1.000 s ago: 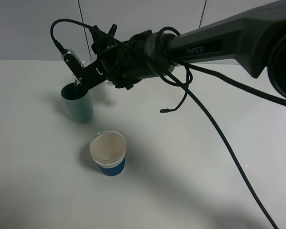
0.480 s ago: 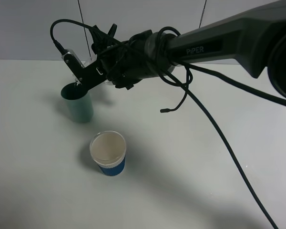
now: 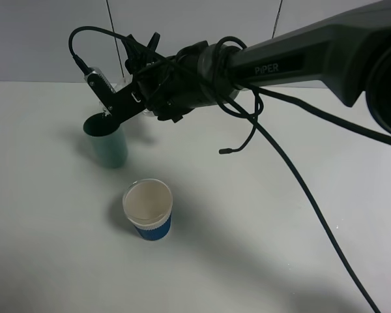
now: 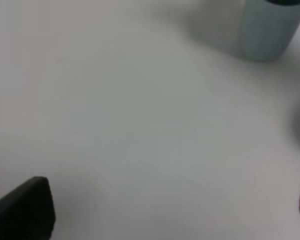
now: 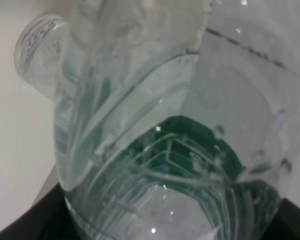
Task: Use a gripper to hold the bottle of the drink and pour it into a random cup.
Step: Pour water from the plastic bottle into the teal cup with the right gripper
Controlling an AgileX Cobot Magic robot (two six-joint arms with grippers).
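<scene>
My right gripper (image 3: 111, 98) reaches across to the left side of the table and is shut on the bottle of the drink (image 3: 124, 85). It holds the bottle tilted over a teal cup (image 3: 105, 140). The arm and its cables hide most of the bottle in the exterior view. In the right wrist view the clear bottle (image 5: 155, 115) fills the frame. Its open mouth (image 5: 37, 45) points away and the green label shows through the plastic. My left gripper (image 4: 165, 210) is open and empty above the bare table, with the teal cup (image 4: 267, 27) ahead of it.
A white paper cup with a blue base (image 3: 147, 208) stands in front of the teal cup, nearer the camera. A black cable (image 3: 300, 182) hangs from the right arm across the white table (image 3: 260, 248). A wall runs along the back.
</scene>
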